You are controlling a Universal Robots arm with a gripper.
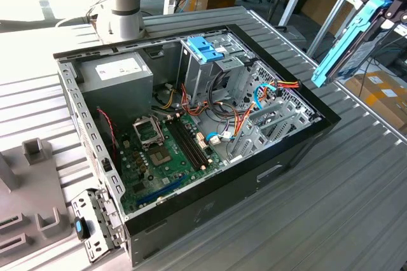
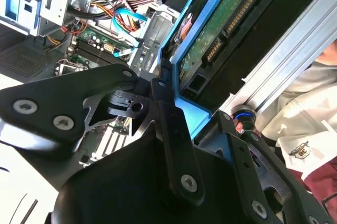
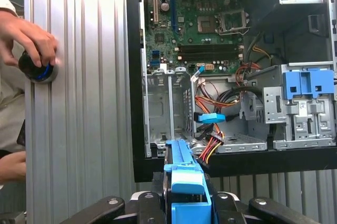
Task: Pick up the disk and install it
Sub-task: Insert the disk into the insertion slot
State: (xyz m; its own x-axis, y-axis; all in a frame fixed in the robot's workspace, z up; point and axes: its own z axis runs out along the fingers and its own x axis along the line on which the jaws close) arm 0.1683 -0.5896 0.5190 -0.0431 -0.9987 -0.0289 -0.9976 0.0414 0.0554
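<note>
The disk, a dark flat drive framed by light-blue rails, hangs tilted in the air off the exterior view's right side of the open computer case. My gripper is shut on its upper end. In the second wrist view the disk shows its green circuit board, with the gripper clamped on the blue rail. In the first wrist view the disk is seen edge-on between the fingers, outside the case wall and in line with an empty grey drive bay.
A blue handle on a grey cage stands inside the case beside loose orange and blue cables. A person's hand holds a black and blue knob on the ribbed table. Grey fixtures sit at the exterior view's left.
</note>
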